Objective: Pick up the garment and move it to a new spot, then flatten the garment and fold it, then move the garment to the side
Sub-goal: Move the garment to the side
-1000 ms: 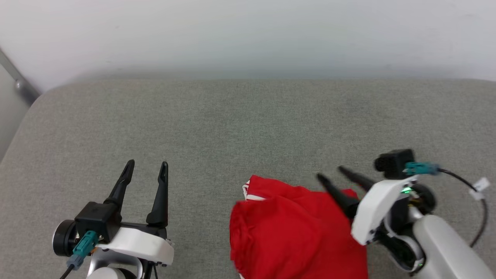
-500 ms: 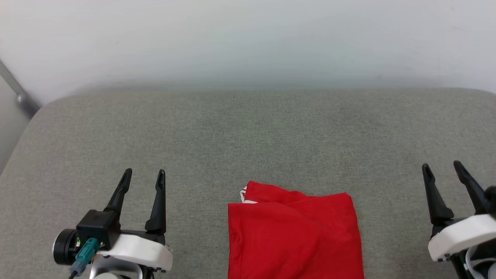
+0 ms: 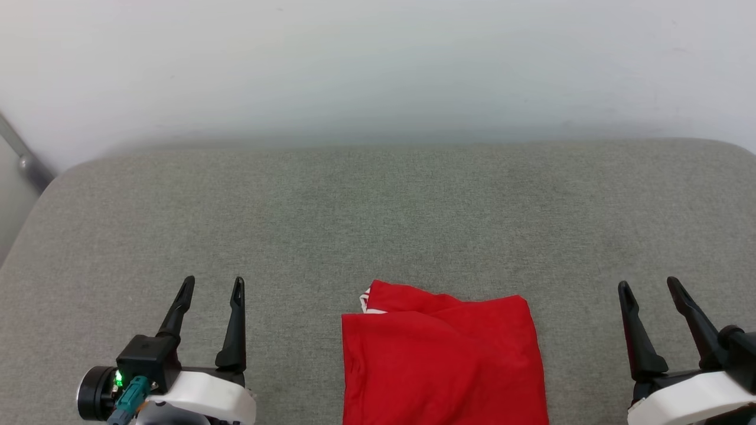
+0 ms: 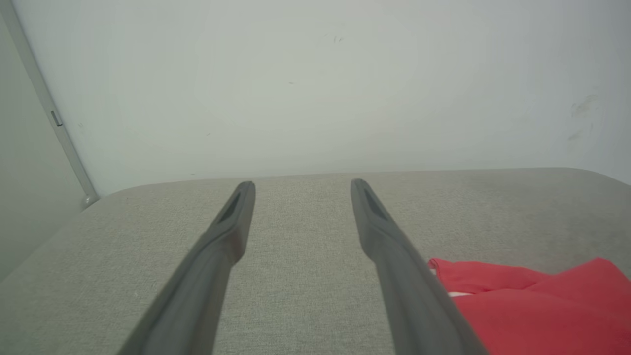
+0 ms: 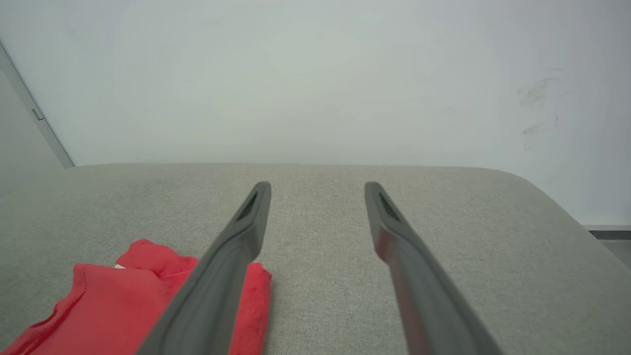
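The red garment point(image 3: 443, 360) lies folded into a rough rectangle on the grey cushion, at the bottom centre of the head view, with a bit of white trim at its far left corner. It also appears at the lower right of the left wrist view as the garment point(image 4: 537, 305) and at the lower left of the right wrist view as the garment point(image 5: 113, 305). My left gripper point(image 3: 212, 286) stands open well to its left, holding nothing. My right gripper point(image 3: 649, 286) stands open well to its right, empty too.
The grey fabric cushion point(image 3: 378, 212) spans the whole scene, with a white wall point(image 3: 378, 65) behind its far edge. A grey metal bar point(image 3: 23, 159) slants along the far left corner. The cushion's rounded right edge point(image 5: 557, 202) drops off beside the wall.
My right gripper has drawn back off the garment to the right and now rests apart from it. The head camera has tilted, shifting the scene down slightly. The left arm has stayed put.
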Motion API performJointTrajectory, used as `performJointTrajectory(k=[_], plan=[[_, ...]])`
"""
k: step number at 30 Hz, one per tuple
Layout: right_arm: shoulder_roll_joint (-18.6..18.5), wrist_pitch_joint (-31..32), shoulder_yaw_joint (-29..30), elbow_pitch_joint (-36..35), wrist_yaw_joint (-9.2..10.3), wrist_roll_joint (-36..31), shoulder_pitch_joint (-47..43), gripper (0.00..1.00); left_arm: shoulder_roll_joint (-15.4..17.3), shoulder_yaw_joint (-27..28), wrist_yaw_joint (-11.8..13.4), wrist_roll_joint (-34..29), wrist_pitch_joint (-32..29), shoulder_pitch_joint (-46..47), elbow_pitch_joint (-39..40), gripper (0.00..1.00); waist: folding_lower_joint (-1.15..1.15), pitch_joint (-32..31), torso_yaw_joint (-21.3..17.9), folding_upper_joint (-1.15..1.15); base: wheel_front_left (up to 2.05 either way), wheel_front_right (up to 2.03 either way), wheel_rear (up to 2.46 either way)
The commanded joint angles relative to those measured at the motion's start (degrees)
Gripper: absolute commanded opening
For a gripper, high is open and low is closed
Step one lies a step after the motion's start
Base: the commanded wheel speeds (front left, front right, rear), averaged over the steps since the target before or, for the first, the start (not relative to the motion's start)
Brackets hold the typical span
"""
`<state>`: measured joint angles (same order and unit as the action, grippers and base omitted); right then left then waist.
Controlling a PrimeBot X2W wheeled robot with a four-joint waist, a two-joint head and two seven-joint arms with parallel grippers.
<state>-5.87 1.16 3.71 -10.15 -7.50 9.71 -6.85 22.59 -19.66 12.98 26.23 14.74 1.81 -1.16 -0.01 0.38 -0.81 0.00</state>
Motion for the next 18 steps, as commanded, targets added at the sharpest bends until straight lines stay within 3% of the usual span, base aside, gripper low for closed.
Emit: performJointTrajectory(k=[1, 13, 18], plan=[[0.2, 0.4, 0.1, -0.3, 0.02, -0.6, -0.5, 1.0, -0.2, 0.3, -0.2, -0.1, 0.2, -0.4, -0.1, 1.0, 0.01, 0.1, 0.0, 0.0, 0.0, 0.0, 0.0], [1.4, 3.4, 1.4, -0.5, 0.02, 0.7, -0.4, 1.0, -1.1, 1.5, -1.3, 0.4, 0.5, 0.4, -1.0, 1.0, 0.01, 0.8, -1.0, 0.0, 0.0, 0.0, 0.0], [0.2, 13.7, 5.8, 3.9, 0.02, 6.0, -0.7, 1.0, -1.5, 2.4, -1.3, 0.2, 0.5, 0.3, -1.0, 1.0, 0.01, 1.1, -1.5, 0.0, 0.0, 0.0, 0.0]])
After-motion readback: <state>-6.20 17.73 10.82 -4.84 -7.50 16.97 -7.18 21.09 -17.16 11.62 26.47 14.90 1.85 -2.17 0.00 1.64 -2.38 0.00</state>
